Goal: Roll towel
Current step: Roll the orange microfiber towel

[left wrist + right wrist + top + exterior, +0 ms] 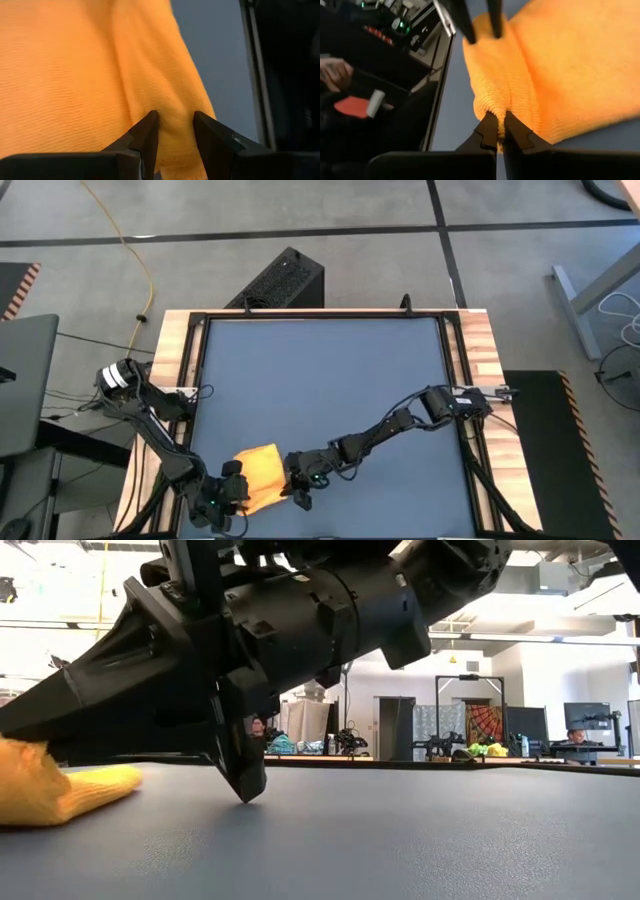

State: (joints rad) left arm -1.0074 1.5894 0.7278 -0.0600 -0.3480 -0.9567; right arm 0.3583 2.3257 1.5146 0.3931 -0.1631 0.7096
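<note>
Yellow-orange towel lies on the bench – left end effector pinches 1 fold, right end effector clamps the towel's opposite end

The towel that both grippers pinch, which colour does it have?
The towel is plain bright yellow-orange; the right wrist view shows it best.
</note>
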